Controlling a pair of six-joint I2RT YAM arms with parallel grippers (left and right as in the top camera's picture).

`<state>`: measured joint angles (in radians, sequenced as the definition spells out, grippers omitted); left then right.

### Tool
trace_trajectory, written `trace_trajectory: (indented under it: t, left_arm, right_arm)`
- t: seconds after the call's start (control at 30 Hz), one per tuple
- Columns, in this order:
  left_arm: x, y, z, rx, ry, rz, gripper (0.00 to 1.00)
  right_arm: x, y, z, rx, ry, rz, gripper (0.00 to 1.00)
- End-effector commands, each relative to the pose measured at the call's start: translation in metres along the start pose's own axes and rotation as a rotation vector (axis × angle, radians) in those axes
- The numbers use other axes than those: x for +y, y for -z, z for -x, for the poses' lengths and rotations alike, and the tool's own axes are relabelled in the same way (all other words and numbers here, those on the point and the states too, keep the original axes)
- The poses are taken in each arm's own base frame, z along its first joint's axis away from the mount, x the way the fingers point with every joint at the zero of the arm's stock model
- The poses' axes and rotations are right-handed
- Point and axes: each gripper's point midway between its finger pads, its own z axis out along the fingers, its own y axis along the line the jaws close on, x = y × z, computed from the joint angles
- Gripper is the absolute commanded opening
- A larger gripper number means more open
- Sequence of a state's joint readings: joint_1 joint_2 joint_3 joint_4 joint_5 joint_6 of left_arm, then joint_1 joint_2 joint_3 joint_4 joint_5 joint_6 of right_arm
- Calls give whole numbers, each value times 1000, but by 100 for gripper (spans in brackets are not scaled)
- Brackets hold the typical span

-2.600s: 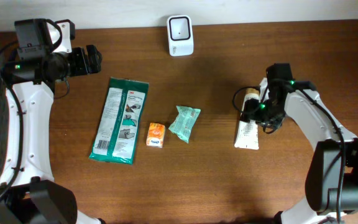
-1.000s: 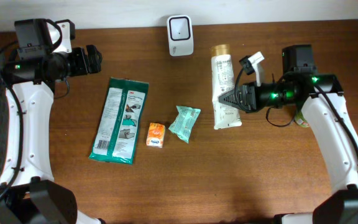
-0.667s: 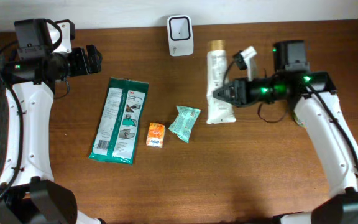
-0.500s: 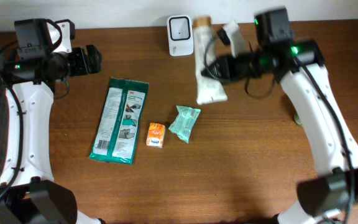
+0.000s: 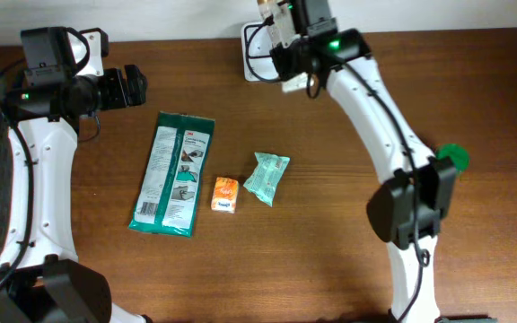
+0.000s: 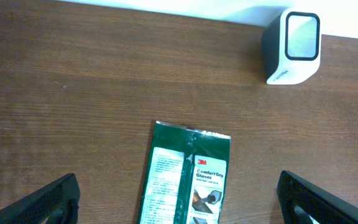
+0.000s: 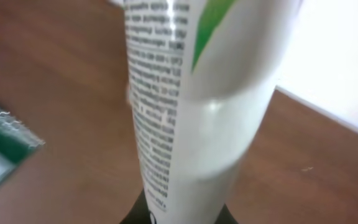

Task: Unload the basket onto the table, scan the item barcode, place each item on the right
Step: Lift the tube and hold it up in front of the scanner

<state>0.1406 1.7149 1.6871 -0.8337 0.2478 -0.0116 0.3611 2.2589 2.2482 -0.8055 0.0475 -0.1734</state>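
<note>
The right arm (image 5: 377,121) has swung across the table (image 5: 330,260) to its back edge, the right gripper (image 5: 285,56) clamped on the white tube (image 7: 191,93) beside the scanner (image 6: 294,46), so scanning looks imminent, while the left gripper (image 5: 137,85) gapes wide and idle; no barcode shows in the blurred wrist view.

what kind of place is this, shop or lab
Probably a robot test bench staged as a mock checkout, not a real shop: a small white box-shaped barcode scanner stands at the back of a brown wooden table, with packaged goods like a flat green glove packet and a white printed plastic tube.
</note>
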Motion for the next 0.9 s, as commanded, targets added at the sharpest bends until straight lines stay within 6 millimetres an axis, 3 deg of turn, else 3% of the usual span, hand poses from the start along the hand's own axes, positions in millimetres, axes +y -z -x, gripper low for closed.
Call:
trace_trajectory:
  t: [0.0, 0.17, 0.37, 0.73, 0.87]
  left_arm:
    - [-4, 8, 9, -30, -12, -11, 99]
    - [-4, 8, 9, -30, -12, -11, 99]
    - [-4, 8, 9, -30, -12, -11, 99]
    - [-4, 8, 9, -30, -12, -11, 99]
    - [-4, 8, 9, -30, -12, -11, 99]
  right_arm:
    - [-28, -5, 20, -33, 167, -281, 4]
    - [-39, -37, 21, -20, 293, -499, 4]
    - [-56, -68, 7, 44, 408, -707, 4]
    - [-57, -83, 1, 43, 408, -727, 4]
    - [-54, -98, -6, 80, 517, -728, 4]
